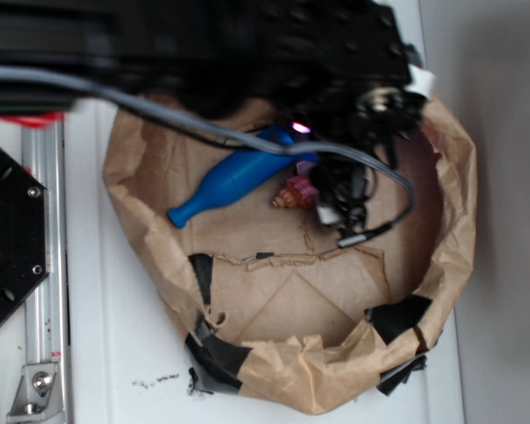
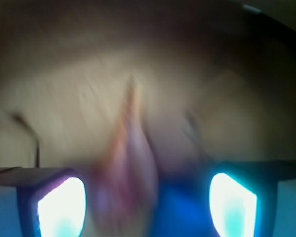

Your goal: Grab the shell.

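Soft, even daylight fills the exterior view, where the black robot arm smears, while the wrist view is heavily motion-blurred, its two glowing cyan-white gripper pads overexposed.

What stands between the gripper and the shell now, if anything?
Nothing visible does. In the wrist view the shell lies directly between the two fingers of the gripper. The blue bottle lies close beside the shell, not across the path.
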`<state>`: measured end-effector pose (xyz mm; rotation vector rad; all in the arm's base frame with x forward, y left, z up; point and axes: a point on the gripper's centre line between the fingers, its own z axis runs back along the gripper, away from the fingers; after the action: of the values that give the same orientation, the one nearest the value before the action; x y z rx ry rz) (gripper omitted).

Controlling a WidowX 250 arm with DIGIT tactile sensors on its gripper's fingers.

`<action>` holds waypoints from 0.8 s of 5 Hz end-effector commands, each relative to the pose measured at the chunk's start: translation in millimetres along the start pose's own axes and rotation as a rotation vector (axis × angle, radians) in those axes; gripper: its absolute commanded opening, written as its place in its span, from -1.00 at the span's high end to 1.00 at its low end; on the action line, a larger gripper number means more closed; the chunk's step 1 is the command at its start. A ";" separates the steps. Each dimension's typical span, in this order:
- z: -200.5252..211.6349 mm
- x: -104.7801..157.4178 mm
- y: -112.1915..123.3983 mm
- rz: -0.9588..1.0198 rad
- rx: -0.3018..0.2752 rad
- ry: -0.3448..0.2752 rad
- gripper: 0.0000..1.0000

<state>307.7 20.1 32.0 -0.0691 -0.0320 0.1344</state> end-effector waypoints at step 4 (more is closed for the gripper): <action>-10.7 -50.1 -48.4 -0.183 0.021 0.135 -1.00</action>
<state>267.8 -24.1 16.0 -0.0500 0.1256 -0.0145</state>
